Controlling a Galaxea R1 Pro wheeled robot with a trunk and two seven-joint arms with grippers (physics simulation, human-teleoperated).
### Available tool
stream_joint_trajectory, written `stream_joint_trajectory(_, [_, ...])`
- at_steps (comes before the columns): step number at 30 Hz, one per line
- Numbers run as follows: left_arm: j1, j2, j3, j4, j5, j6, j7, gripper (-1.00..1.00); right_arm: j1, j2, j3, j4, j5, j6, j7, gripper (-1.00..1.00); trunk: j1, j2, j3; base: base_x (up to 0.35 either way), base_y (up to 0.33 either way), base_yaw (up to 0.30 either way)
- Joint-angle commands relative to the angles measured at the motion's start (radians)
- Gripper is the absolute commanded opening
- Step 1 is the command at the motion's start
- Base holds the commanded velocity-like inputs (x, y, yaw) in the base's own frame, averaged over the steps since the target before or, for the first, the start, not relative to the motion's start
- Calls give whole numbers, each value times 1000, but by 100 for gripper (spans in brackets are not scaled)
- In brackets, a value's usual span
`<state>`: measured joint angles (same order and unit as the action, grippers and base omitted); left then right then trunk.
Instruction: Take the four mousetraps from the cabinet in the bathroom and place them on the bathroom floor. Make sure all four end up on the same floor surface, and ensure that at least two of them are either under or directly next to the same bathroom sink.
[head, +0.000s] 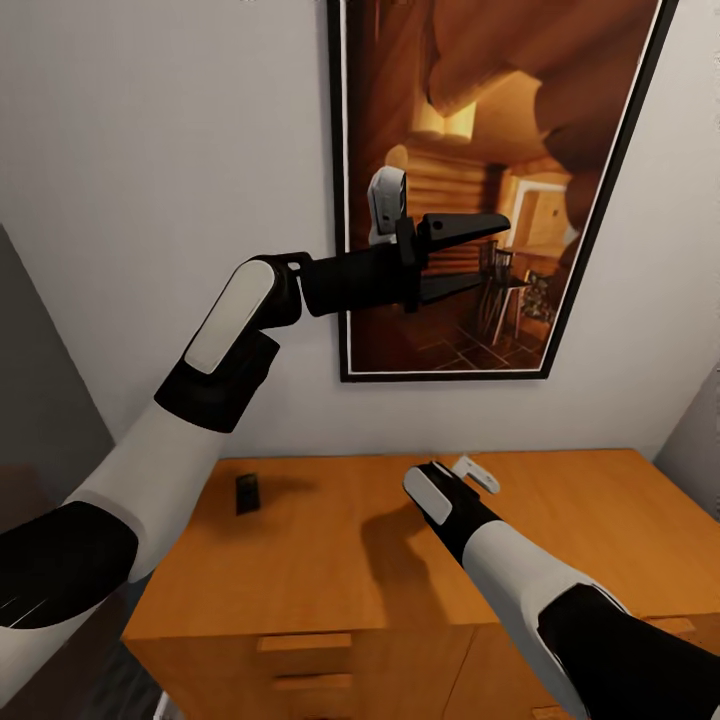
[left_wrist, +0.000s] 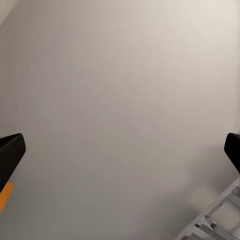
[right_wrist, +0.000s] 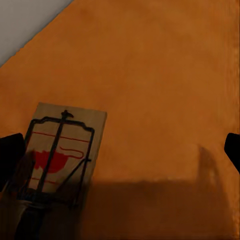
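Mousetraps: one (right_wrist: 62, 150) lies flat on the cabinet (head: 330, 560) top under the right gripper (right_wrist: 120, 150), fingers spread wide, empty. Descending off-centre could nudge it away.

Soft, even light; the cabinet (head: 330, 560) top carries a blurred arm shadow; renders slightly grainy, without glare.

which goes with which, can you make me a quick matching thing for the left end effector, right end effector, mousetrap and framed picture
1. left end effector
2. right end effector
3. mousetrap
4. framed picture

a. hangs on the wall
b. lies flat on the cabinet top
c. raised, open, in front of the picture
d. low over the cabinet top, open

Pairs: 1-c, 2-d, 3-b, 4-a
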<state>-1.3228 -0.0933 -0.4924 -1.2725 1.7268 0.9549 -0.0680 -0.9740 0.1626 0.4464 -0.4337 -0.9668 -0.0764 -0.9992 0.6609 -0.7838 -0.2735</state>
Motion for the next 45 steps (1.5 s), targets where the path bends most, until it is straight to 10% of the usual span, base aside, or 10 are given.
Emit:
stream_joint_trajectory(1, [-1,0,0,1,-6,2,-7,100,-1,-1,8,0,-10,-8,-4,100,0,-1,-1,-185,0,0])
stream_joint_trajectory(45, [14,20,1,5,-4,2,-8,100,0,-5,7,-2,-10,-8,54,100,0,-1,-1,-60,0,0])
